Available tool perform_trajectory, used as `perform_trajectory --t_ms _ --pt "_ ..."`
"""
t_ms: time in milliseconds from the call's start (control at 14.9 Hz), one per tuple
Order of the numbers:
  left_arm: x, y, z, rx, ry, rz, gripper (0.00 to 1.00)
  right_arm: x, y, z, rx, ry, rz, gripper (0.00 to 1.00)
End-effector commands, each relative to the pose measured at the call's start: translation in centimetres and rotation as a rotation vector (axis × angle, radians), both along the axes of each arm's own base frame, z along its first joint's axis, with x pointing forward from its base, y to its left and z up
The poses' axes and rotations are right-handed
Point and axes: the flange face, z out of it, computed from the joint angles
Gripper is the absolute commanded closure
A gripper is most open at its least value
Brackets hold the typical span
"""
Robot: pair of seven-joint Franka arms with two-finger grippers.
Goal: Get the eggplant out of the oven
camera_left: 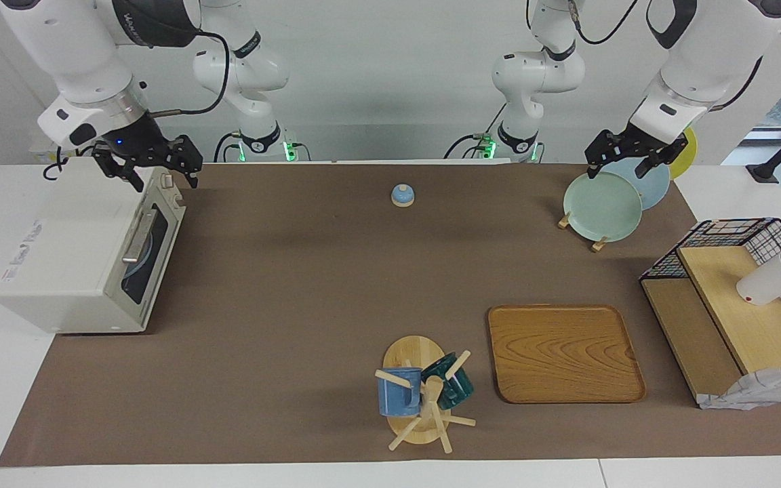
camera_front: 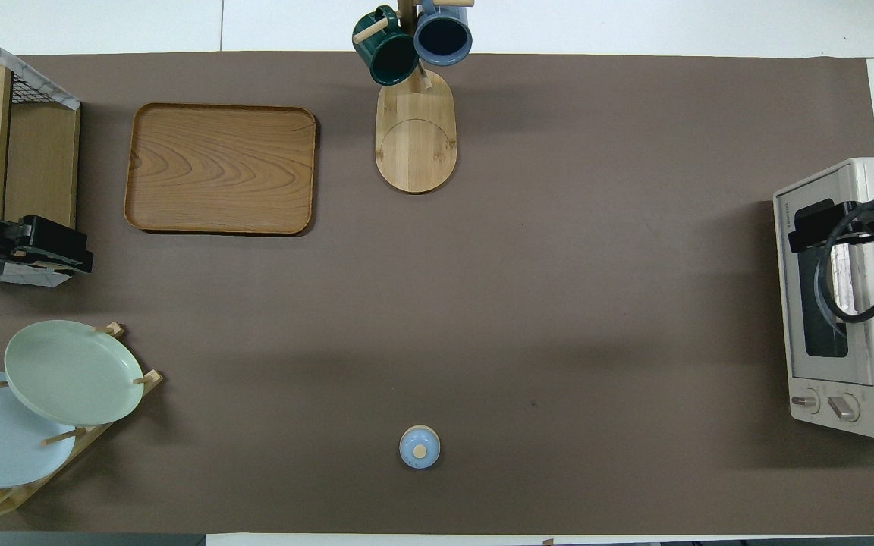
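Oven knobs visible in both views; door shut, eggplant unseen.

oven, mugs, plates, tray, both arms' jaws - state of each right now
oven: door shut, eggplant not visible
right gripper: jaws open, empty, over the oven's top
left gripper: jaws open, empty, near the plate rack
green plate: upright in the rack
blue plate: upright in the rack
blue mug: hung on the mug tree
green mug: hung on the mug tree
wooden tray: empty, flat
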Motion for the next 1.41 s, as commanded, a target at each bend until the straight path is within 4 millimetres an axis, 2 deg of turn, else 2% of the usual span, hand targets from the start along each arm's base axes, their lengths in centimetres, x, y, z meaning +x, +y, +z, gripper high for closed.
perform_trajectory --t_ms 0,269,538,605,672,739,806,874,1008,1209,1344 --pt "-0.6 0.3 0.5 -0.006 -0.011 0.005 0.00 -0.2 0.1 0.4 0.020 -0.001 -0.016 0.00" --pt "-0.6 0.3 0.5 -0.006 -0.011 0.005 0.00 -0.1 0.1 0.3 0.017 -0.004 -0.016 0.00" --pt "-0.6 0.3 0.5 -0.006 -0.011 0.005 0.00 0.2 0.9 0.4 0.022 -0.023 0.011 0.00" --pt "-0.6 0.3 0.5 -0.006 -0.011 0.005 0.00 0.4 1.0 0.4 0.021 -0.047 0.011 0.05" --pt "-0.6 0.3 0.5 -0.006 -0.011 0.005 0.00 0.4 0.9 0.0 0.021 -0.037 0.010 0.38" --pt "-0.6 0.3 0.5 -0.006 -0.011 0.005 0.00 0.3 0.8 0.0 0.022 -0.034 0.018 0.77" --pt "-0.6 0.3 0.5 -0.006 -0.011 0.005 0.00 0.2 0.3 -0.1 0.024 -0.026 0.050 0.95" --pt "-0.6 0.3 0.5 -0.006 -0.011 0.005 0.00 -0.1 -0.1 -0.7 0.028 -0.021 0.129 0.99" --pt "-0.6 0.3 0.5 -0.006 -0.011 0.007 0.00 -0.3 -1.2 -1.3 0.028 -0.049 0.214 1.00" --pt "-0.6 0.3 0.5 -0.006 -0.011 0.005 0.00 -0.4 -1.6 -2.8 -0.005 -0.055 0.174 1.00" --pt "-0.6 0.2 0.4 -0.006 -0.010 0.004 0.00 -1.2 -2.9 -4.3 -0.027 -0.050 0.046 1.00"
